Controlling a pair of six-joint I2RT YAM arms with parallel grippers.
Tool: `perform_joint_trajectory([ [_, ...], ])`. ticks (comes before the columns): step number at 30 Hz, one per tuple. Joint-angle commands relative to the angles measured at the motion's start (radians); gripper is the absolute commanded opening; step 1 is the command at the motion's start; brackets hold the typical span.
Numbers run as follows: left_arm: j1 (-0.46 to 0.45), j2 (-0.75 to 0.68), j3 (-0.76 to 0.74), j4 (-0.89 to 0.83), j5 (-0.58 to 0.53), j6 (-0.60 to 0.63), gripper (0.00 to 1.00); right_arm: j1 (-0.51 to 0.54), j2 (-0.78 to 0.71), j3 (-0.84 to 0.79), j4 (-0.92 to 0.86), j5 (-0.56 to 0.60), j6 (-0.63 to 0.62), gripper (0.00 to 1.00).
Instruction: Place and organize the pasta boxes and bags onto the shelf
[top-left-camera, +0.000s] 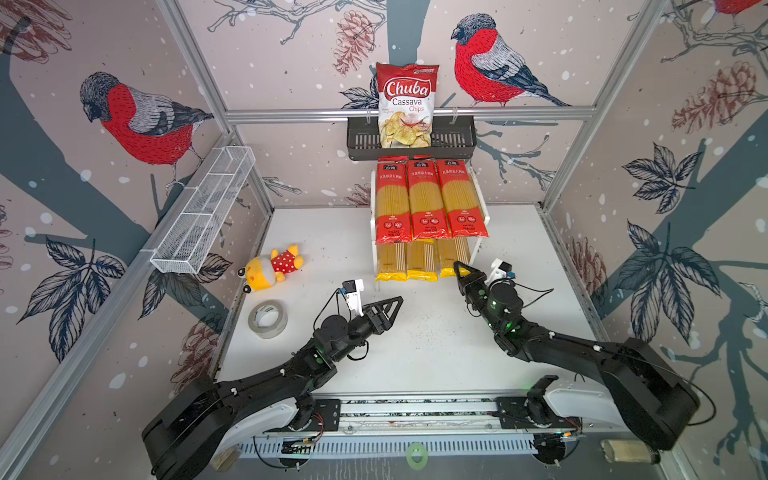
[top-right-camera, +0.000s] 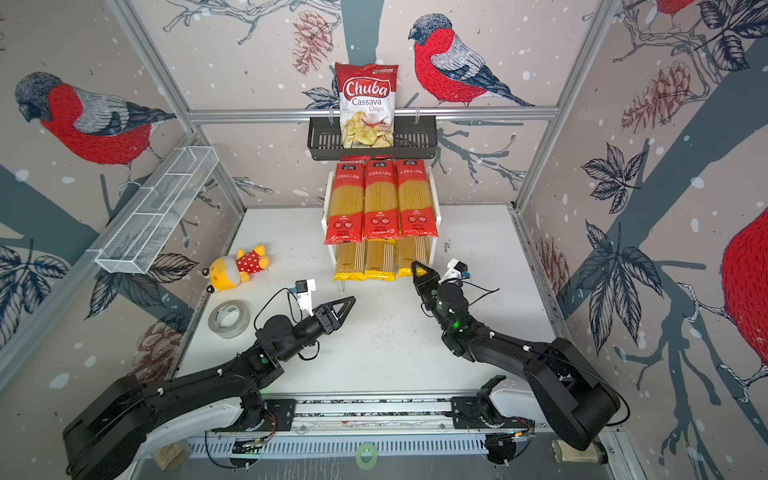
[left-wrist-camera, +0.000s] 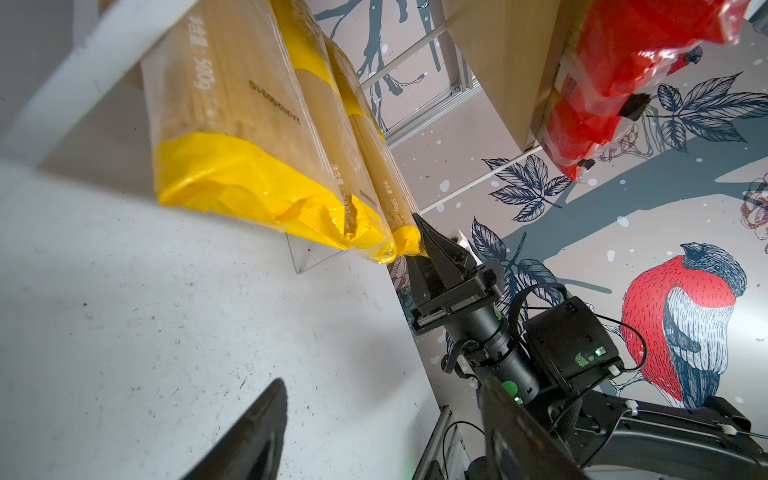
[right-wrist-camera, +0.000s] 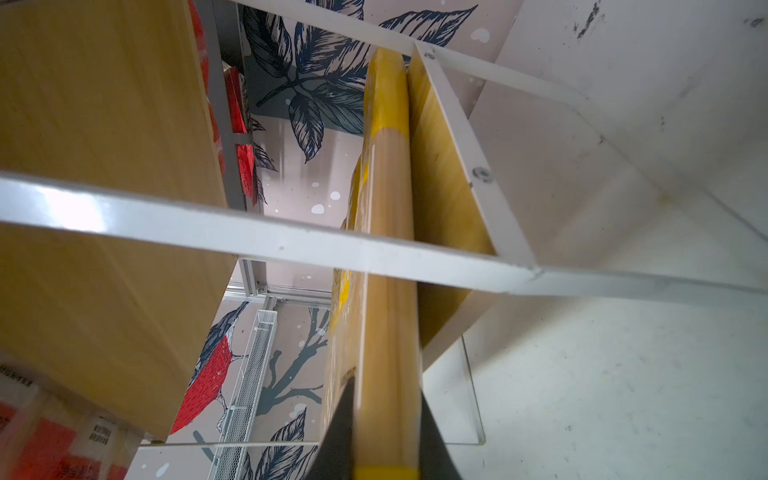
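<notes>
Open desk (top-left-camera: 415, 357) is left between and behind both grippers. Directly ahead of the right gripper (top-left-camera: 459, 268) the shelf (right-wrist-camera: 104, 166) is stood, with its white frame bars close by. Three red packs (top-left-camera: 428, 199) are laid on its upper tier and the yellow packs (top-left-camera: 422, 259) on the lower. The near end of the rightmost yellow pack (right-wrist-camera: 386, 291) is clamped by the right gripper. The left gripper (top-left-camera: 395, 303) is held released over bare desk, with a plush toy (top-left-camera: 272, 268) and a tape roll (top-left-camera: 267, 319) well off to its left.
</notes>
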Motion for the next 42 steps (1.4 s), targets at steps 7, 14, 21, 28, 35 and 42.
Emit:
perform_joint_trajectory([
  [7, 0.000, -0.027, -0.011, 0.013, -0.012, 0.036, 0.72, -0.033, -0.039, 0.027, -0.087, -0.117, -0.073, 0.32],
  [14, -0.001, -0.064, -0.020, -0.019, -0.024, 0.053, 0.72, -0.032, -0.098, -0.018, -0.132, -0.121, -0.077, 0.49],
  [21, -0.001, -0.063, -0.017, -0.033, -0.027, 0.070, 0.72, -0.033, -0.145, -0.037, -0.159, -0.115, -0.093, 0.49],
  [28, 0.000, -0.081, -0.030, -0.051, -0.037, 0.074, 0.73, -0.024, -0.132, -0.039, -0.165, -0.126, -0.118, 0.49],
  [35, -0.001, -0.178, 0.004, -0.254, -0.101, 0.189, 0.73, 0.028, -0.213, -0.015, -0.348, -0.042, -0.268, 0.56],
  [42, 0.003, -0.296, 0.059, -0.520, -0.289, 0.337, 0.73, 0.004, -0.380, 0.001, -0.632, 0.071, -0.452, 0.57],
])
